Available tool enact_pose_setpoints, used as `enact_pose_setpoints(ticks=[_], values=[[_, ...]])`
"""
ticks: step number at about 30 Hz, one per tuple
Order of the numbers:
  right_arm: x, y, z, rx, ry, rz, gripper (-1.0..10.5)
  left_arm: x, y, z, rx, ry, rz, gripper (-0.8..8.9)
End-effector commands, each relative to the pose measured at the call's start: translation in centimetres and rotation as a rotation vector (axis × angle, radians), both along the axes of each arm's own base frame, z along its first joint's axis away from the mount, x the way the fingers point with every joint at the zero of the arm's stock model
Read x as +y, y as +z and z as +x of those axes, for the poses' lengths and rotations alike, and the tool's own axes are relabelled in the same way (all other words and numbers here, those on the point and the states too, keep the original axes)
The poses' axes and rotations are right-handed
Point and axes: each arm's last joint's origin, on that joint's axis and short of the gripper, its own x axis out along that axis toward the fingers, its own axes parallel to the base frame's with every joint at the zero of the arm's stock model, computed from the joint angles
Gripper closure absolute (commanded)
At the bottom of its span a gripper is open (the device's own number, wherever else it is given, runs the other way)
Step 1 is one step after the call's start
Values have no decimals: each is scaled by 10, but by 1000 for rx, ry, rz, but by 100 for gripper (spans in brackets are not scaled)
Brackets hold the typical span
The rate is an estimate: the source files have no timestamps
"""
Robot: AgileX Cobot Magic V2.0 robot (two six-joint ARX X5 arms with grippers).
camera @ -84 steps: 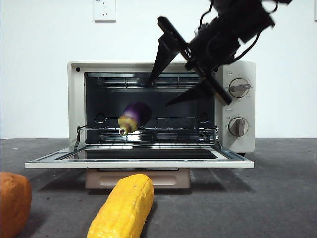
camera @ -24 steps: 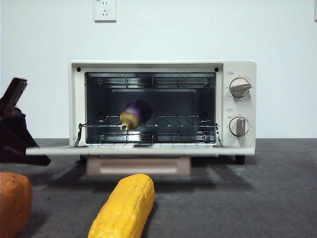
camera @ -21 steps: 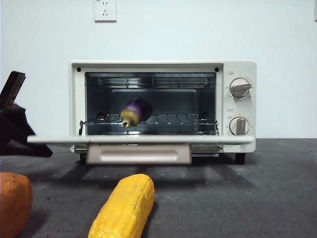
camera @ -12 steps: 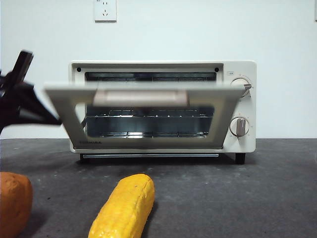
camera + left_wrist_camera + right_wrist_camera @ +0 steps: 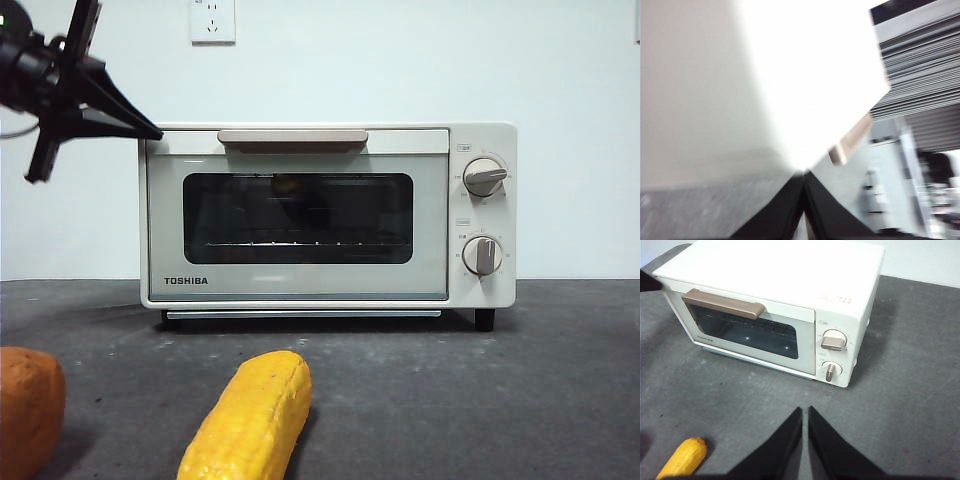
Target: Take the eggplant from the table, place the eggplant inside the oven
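Observation:
The cream-white oven (image 5: 300,284) stands on the dark grey table (image 5: 500,400) with its glass door shut and its beige handle (image 5: 292,140) at the top. The eggplant is hidden behind the dark glass; only a faint dark shape shows there. My left gripper (image 5: 150,132) is shut, its tip at the oven's upper left front corner. In the left wrist view its jaws (image 5: 804,175) meet right against the white oven (image 5: 790,75). My right gripper (image 5: 805,412) is shut and empty, held high above the table in front of the oven (image 5: 775,270).
A yellow corn cob (image 5: 250,420) lies on the table in front of the oven, also seen as the corn (image 5: 685,458) in the right wrist view. An orange rounded lump (image 5: 25,405) sits at the near left edge. Two knobs (image 5: 484,178) are on the oven's right.
The oven door swung up from flat open to fully shut, covering the eggplant on the rack. The left gripper came down, then rose along the door's left side to the oven's top corner.

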Motion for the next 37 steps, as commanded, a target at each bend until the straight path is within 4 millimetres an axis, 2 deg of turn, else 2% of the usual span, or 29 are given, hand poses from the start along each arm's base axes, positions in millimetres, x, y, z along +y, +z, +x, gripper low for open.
enact_pose_setpoints(ticks=[1,8,11,14,19,24,30,37], values=[[3,4,2,-16,-11,-11,943,-10,25,-17,-130,13,167,807],[7,-2,12,-29,-103,-171,943,-40,77,-70,-373,98,458,807],[8,-4,15,-37,-146,-251,943,-48,88,-92,-479,163,532,807],[6,-6,16,-35,-159,-295,943,-53,83,-111,-545,218,551,807],[1,-14,17,-20,-187,-304,943,-47,54,-143,-567,297,508,807],[4,-40,20,-13,-107,-228,943,-40,33,-173,-596,336,456,807],[15,-71,32,-59,-73,-183,943,-35,36,-198,-664,376,443,807],[15,-75,36,-104,-171,-182,943,-34,40,-204,-682,382,419,806]])
